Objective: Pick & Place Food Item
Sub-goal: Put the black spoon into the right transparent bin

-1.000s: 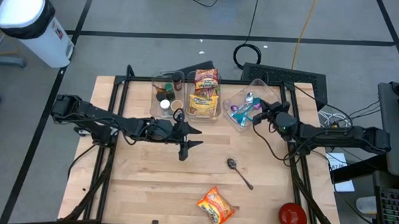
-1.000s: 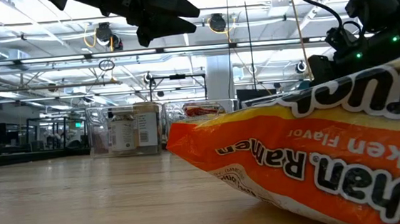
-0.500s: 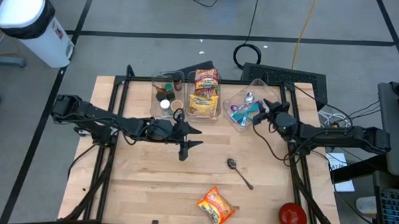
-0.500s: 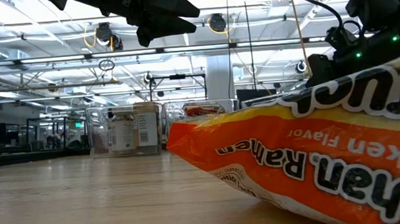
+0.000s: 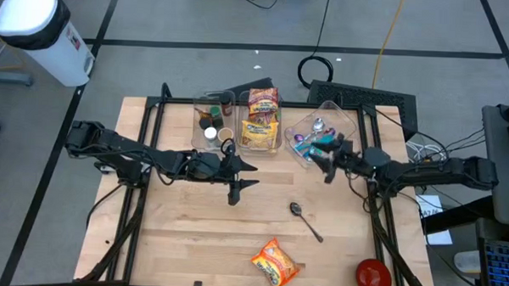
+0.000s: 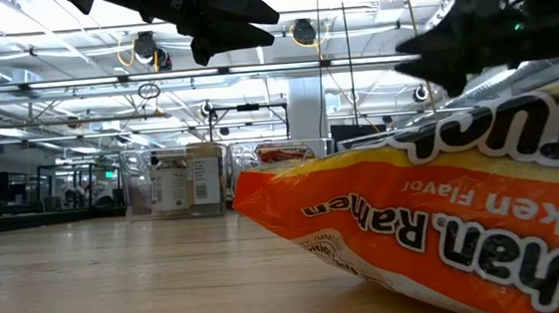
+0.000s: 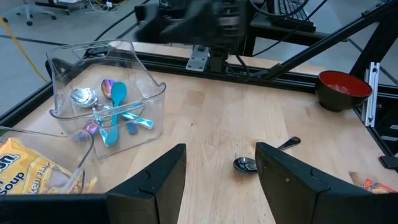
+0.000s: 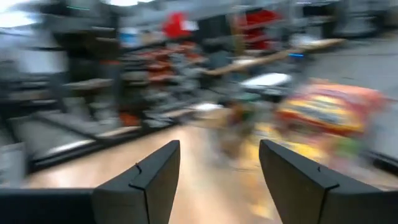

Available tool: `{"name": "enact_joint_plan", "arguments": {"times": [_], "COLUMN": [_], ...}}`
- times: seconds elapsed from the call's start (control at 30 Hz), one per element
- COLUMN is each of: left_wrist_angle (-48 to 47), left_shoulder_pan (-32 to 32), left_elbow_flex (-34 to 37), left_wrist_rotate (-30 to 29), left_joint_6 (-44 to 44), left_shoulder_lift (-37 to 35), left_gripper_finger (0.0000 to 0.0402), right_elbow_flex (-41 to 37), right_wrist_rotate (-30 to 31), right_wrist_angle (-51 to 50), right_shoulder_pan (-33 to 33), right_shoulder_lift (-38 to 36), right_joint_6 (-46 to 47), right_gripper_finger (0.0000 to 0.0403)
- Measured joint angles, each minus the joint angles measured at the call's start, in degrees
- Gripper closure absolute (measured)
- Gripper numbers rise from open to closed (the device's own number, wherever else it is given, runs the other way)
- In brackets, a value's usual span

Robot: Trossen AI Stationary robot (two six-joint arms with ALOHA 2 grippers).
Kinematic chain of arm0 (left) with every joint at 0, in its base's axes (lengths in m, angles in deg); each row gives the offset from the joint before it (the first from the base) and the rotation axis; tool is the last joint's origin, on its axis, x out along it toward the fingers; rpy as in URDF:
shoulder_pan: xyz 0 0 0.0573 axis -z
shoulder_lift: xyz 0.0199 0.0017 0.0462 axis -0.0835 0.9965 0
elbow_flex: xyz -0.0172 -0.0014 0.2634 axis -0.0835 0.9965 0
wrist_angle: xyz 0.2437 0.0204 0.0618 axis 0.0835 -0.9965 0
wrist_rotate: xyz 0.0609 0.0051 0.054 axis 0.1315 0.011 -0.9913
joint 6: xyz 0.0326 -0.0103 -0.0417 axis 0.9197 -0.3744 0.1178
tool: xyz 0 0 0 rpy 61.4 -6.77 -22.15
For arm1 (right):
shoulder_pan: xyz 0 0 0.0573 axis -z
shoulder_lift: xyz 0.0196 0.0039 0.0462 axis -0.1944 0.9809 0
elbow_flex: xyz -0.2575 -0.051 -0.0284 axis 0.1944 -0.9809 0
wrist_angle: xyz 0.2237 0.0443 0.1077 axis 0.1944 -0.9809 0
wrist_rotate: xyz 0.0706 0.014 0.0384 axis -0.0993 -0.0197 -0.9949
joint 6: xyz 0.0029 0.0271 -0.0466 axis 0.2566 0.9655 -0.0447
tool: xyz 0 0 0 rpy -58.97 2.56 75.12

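Right end effector (image 5: 328, 165) hovers just off the near edge of the clear utensil bin (image 5: 344, 122), fingers spread apart with nothing between them. Coloured spoons (image 5: 310, 141) lie in that bin, just beyond it. A metal spoon (image 5: 304, 219) rests on the counter (image 5: 183, 242) nearer the front, and the orange ramen packet (image 5: 275, 263) lies farther forward still, well apart from it. Left end effector (image 5: 239, 178) waits mid-counter, fingers parted and empty, beside the noodle bin (image 5: 261, 119).
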Motion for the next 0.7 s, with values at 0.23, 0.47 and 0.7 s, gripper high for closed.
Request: {"name": "enact_joint_plan", "arguments": {"times": [0.23, 0.47, 0.7], "left_wrist_angle": [0.1, 0.3, 0.2], "left_shoulder_pan": [0.0, 0.0, 0.0], "left_elbow_flex": [0.0, 0.0, 0.0], "left_wrist_rotate": [0.0, 0.0, -0.1], "left_joint_6": [0.0, 0.0, -0.2], "left_shoulder_lift": [0.0, 0.0, 0.0], "left_gripper_finger": [0.0201, 0.0201, 0.0201], "right_elbow_flex": [2.7, 18.4, 28.3], "right_wrist_rotate": [-1.4, 13.9, 15.0], "right_wrist_angle": [1.3, -22.3, -39.2], "right_shoulder_pan": [-15.5, -32.3, -34.9], "right_shoulder_lift": [2.5, 13.9, 29.2], "right_joint_6": [-0.4, -2.3, 6.7], "right_gripper_finger": [0.0188, 0.0188, 0.0188]}}
